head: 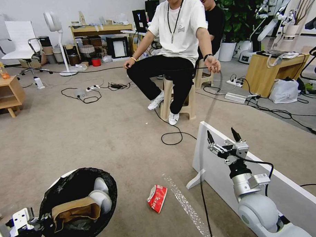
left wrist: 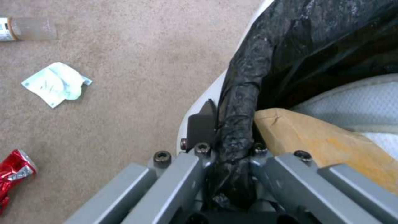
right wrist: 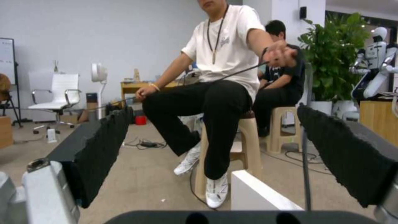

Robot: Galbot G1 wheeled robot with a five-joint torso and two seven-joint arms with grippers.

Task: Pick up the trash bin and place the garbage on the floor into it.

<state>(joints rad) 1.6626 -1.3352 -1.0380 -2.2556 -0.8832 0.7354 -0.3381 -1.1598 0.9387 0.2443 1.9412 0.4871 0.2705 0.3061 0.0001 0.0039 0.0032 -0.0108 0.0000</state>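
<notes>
The bin (head: 69,190) is seen at the lower left of the head view, its rim wrapped in the black liner (left wrist: 315,46). It is held by the left gripper (left wrist: 226,133), whose fingers are clamped on the near rim, one outside the white wall and one inside, with a fold of liner pinched between them. Whether the bin rests on the carpet (head: 106,134) or is lifted cannot be told.

Inside the bin a brown paper bag (head: 76,209) is lodged against the near side, and something white is packed beside it toward the far side.

On the carpet just right of the bin a red-and-white packet (head: 156,198) is left lying flat. In the left wrist view a crumpled white tissue (left wrist: 56,84), a crushed red piece (left wrist: 12,174) and the end of a clear bottle (left wrist: 27,28) are also found on the carpet, apart from one another and outside the bin.

The right gripper (head: 223,138) is held raised at the right, in front of a white board (head: 214,154), with its fingers spread apart and nothing between them.
</notes>
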